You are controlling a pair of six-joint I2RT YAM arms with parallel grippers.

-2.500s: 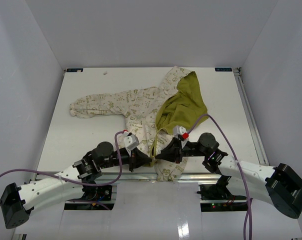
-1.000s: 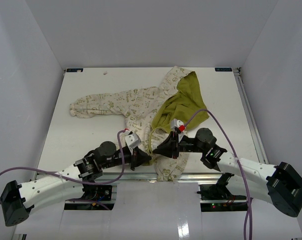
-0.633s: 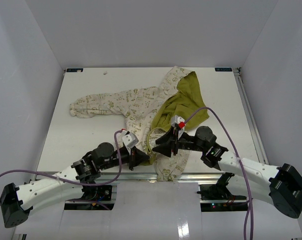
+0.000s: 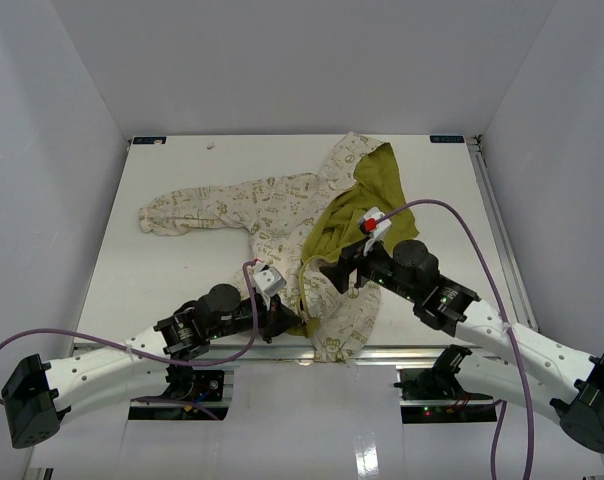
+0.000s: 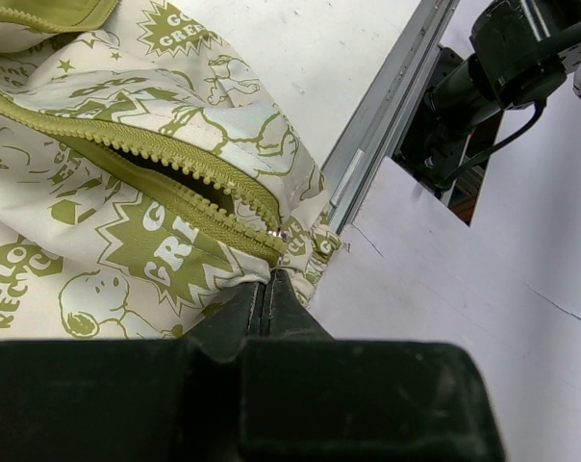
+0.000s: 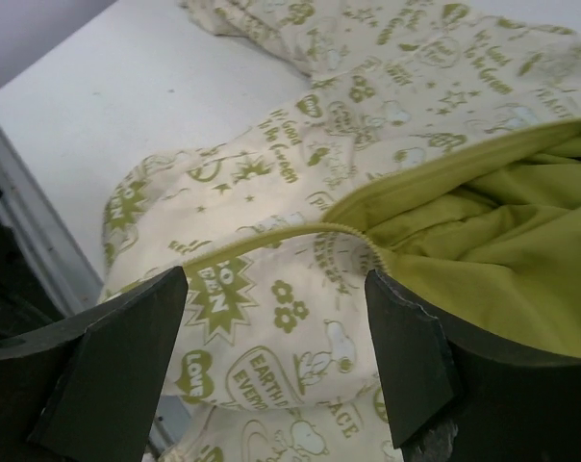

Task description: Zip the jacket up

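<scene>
Across the middle of the white surface [image 4: 182, 275] the jacket [image 4: 272, 205] lay spread. Its hood pointed toward the far wall, one sleeve [image 4: 182, 212] stretched out to the left, and the hem reached the metal rail [image 5: 387, 135] at the near edge. The front stood open higher up, with the olive lining [image 4: 367, 205] turned outward. Green lettering was printed on the cream cloth. In the left wrist view one starburst read "GO GREEN"; a second burst showed "GRE", and the remaining words were only partly legible. In the right wrist view "EARTH" could be read near the bottom, with "ACE" below it; other wording was folded or too small to read. The zipper [image 5: 175, 183] had olive teeth, its two rows meeting at the hem and parting above. The left gripper [image 5: 269, 279] had its jaws fully closed, pinching the hem just below the zipper's lower end. The right gripper [image 6: 271, 356] hung over the jacket front with its jaws wide apart, nothing between them and no contact with the cloth visible. A stretch of olive zipper edge [image 6: 348, 231] lay beneath the gap.
</scene>
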